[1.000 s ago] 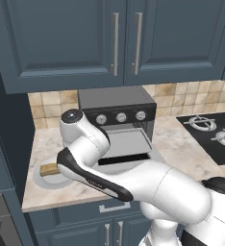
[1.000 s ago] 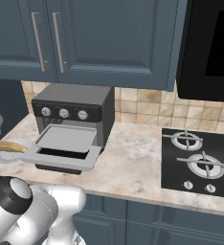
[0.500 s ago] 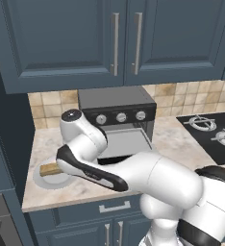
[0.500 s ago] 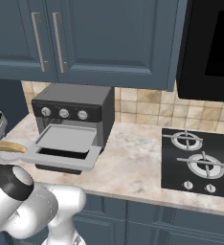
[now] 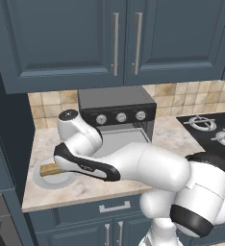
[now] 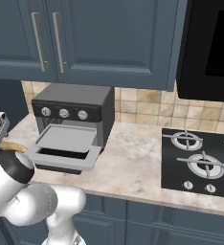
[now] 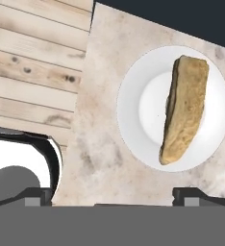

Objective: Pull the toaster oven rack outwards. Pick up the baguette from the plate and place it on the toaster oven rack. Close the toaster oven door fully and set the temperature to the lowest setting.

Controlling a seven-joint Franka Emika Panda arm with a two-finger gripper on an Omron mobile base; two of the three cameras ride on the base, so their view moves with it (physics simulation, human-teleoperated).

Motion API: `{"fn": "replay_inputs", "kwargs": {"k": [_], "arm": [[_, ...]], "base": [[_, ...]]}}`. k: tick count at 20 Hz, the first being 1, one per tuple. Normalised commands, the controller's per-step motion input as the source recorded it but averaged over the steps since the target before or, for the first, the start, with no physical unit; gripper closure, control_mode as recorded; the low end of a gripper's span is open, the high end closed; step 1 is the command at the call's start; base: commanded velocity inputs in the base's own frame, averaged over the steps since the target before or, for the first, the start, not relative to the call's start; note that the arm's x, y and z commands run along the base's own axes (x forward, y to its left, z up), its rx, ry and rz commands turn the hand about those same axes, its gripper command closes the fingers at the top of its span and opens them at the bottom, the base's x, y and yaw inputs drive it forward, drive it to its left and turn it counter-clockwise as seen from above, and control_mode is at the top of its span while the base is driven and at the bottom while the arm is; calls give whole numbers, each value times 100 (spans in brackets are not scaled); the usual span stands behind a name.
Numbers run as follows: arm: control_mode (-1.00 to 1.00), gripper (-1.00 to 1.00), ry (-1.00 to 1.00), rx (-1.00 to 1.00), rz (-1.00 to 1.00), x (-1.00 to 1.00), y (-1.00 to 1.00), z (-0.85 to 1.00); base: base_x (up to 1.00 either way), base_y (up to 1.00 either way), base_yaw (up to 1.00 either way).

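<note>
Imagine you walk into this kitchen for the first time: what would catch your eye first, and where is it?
The big white arm sweeps across the counter toward its left end. There the tan baguette lies on the round white plate, seen from straight above in the hand view, with the fingers apart. Next the toaster oven stands with its door folded down and the pale rack drawn out over it.
</note>
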Motion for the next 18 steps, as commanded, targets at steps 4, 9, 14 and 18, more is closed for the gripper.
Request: {"fn": "replay_inputs", "kwargs": {"k": [4,9,14,18], "arm": [[-100,-100,0,-2,0,16,20,-12],[-100,-100,0,-4,0,11,24,-12],[-100,-100,1,-4,0,16,21,-10],[-100,-100,2,-2,0,18,14,-10]], "base": [[0,0,0],[0,0,0],[0,0,0],[0,0,0]]}}
